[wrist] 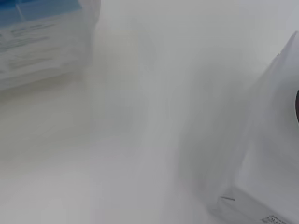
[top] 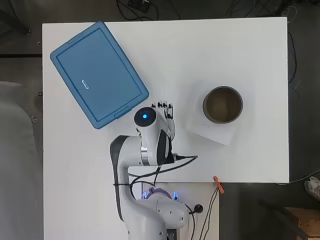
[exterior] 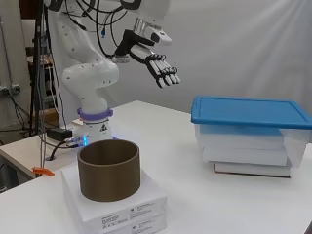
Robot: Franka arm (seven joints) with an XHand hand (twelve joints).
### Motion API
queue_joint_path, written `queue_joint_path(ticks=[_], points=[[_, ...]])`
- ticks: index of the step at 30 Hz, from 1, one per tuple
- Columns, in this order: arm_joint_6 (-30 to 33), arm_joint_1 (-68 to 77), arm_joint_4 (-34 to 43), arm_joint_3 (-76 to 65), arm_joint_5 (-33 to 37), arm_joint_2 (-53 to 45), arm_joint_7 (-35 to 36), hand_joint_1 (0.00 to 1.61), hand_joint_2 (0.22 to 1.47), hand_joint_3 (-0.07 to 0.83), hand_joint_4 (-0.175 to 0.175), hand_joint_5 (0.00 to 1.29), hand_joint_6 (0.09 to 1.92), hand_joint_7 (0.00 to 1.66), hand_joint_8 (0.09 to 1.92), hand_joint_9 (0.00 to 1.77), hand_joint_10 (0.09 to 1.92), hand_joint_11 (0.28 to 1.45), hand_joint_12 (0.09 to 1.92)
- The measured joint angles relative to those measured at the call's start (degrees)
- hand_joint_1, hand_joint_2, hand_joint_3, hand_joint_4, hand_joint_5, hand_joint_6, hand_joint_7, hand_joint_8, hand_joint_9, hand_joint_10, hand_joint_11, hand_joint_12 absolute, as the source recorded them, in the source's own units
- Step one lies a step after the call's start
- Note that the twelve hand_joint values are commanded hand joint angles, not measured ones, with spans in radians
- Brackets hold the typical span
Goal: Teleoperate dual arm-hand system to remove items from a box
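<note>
The robot hand (exterior: 155, 62) hangs high over the bench (top: 240, 55) with its fingers (exterior: 168, 74) stretched out straight and apart, holding nothing. Seen from overhead, the box (top: 98, 74) sits toward ten o'clock from it, its blue lid (exterior: 248, 111) on (white stacks show through the clear walls). Toward three o'clock of the hand stands a brown cylinder (top: 223, 104) on a white ream of paper (exterior: 117, 207). Hand and box are apart.

Brown cylinder (exterior: 109, 169) upright on white paper stack (exterior: 117, 204); white table (top: 250, 50).
</note>
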State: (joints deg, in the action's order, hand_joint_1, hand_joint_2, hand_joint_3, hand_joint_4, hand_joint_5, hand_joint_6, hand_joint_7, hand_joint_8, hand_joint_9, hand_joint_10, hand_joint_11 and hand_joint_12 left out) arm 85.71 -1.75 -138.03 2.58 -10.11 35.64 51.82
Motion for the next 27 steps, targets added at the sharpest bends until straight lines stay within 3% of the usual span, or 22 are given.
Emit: queue_joint_path(ticks=[5,13,18,23,27], points=[[8.64,0.68,1.23,1.85,-4.16,-6.95,6.62,0.1,0.84,-0.019,-0.042,0.01,0.09,0.07,0.09,0.22,0.09,0.4,0.09],[17.33,2.88,-4.77,9.34,-5.8,-8.7,9.83,0.23,0.8,-0.019,-0.064,0.0,0.09,0.03,0.09,0.18,0.09,0.38,0.09],[23.25,3.73,-9.68,12.21,-8.78,-7.85,1.05,0.34,0.79,-0.014,-0.074,0.0,0.09,0.0,0.09,0.17,0.09,0.38,0.09],[24.46,3.82,-10.9,16.01,-13.79,-8.95,-9.25,0.51,0.84,0.009,-0.082,0.0,0.09,0.0,0.09,0.08,0.09,0.35,0.09],[27.51,4.23,-12.57,16.6,-16.76,-9.03,-10.23,0.58,0.87,0.015,-0.067,0.0,0.09,0.0,0.09,0.04,0.09,0.33,0.09]])
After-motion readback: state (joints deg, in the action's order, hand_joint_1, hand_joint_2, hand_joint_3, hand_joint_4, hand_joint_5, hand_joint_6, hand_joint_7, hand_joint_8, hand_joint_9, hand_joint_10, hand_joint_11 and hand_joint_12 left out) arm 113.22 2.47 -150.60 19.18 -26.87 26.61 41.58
